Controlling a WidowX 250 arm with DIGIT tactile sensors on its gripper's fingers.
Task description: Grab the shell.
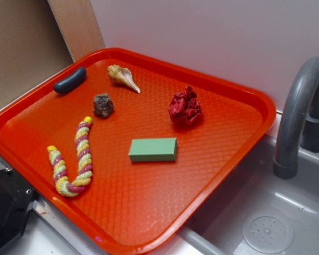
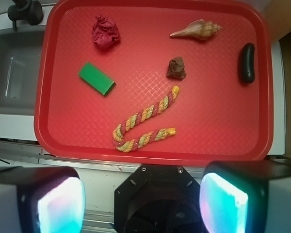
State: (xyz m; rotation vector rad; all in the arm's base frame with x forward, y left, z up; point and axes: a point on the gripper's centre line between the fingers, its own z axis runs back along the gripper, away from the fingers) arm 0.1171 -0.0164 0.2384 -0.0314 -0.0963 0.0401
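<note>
The shell (image 1: 122, 77) (image 2: 197, 30) lies on its side on the red tray (image 1: 212, 175) (image 2: 218, 136), near the tray's far edge as the exterior view shows it, with its whitish tip pointing toward the tray's middle. The rock (image 1: 103, 105) (image 2: 176, 68) sits near it, toward the middle, clearly apart. A dark capsule (image 1: 70, 80) (image 2: 247, 62) lies near the corner beyond the shell. Farther off are a twisted rope (image 1: 73, 159) (image 2: 144, 120), a green block (image 1: 153, 150) (image 2: 96, 78) and a crumpled red cloth (image 1: 185, 107) (image 2: 105, 32).

The claw (image 2: 143, 199) is open, its two pads spread wide, and hangs outside the tray's near edge, well apart from the shell.

The likely risks: the shell's tapered, knobbly form could slip or roll out as the pads close, especially if gripped near the thin tip; a descent aimed slightly short could catch the rock instead.

The tray has a fine textured surface and a raised rim. Beside it is a grey sink (image 1: 266, 223) with a faucet (image 1: 300, 106), and a pale wall stands behind.
</note>
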